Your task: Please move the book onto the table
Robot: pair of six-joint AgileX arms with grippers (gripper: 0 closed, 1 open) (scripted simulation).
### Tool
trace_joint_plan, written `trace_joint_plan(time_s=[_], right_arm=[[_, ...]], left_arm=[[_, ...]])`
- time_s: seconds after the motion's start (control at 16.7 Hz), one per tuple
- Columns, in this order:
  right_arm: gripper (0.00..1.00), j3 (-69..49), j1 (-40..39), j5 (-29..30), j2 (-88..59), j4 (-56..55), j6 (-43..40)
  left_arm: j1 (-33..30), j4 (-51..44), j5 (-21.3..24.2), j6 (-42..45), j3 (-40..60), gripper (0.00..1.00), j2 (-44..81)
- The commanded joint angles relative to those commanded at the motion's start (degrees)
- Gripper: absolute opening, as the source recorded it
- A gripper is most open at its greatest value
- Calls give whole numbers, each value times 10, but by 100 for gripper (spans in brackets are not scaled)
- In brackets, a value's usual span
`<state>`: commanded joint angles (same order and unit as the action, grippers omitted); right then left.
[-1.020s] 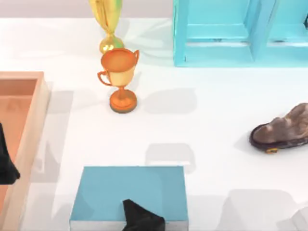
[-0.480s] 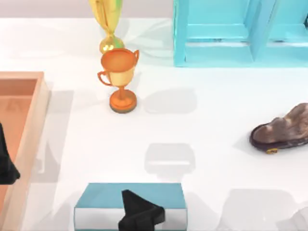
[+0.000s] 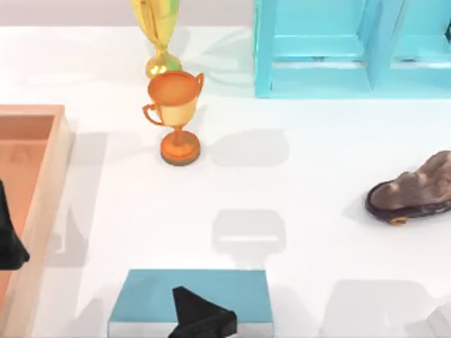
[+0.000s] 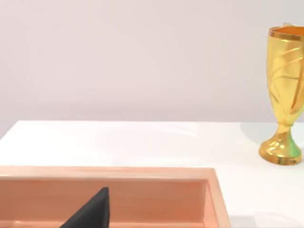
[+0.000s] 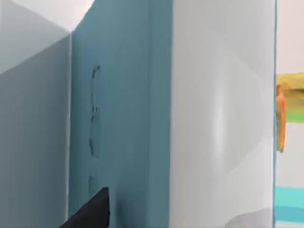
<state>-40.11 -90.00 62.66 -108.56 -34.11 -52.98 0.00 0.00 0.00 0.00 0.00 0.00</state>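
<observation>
Table's [image 3: 303, 176] near edge: book [image 3: 204, 296] under right pincer [image 3: 201, 320].

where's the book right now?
In the top view the book sits at the bottom edge, left of centre, between the wooden tray and the brown shoe, with a black pincer over its near edge.

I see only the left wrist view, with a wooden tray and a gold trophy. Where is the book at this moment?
Observer: In the top view the book is at the near edge, teal cover facing up, with the right gripper over its near side.
Operator: Is my left gripper close to it?
Observer: No. The left gripper is at the table's left side, over the tray, apart from the book.
</observation>
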Motion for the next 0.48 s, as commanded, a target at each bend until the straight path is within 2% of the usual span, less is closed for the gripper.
trace_joint_plan(time_s=[0.24,0.48], right_arm=[[100,-40,-81,3,-18,110,106],[100,-106,-176,19,-44,312,278]], left_arm=[[0,0,0,0,0,100,0],[0,0,0,0,0,100,0]])
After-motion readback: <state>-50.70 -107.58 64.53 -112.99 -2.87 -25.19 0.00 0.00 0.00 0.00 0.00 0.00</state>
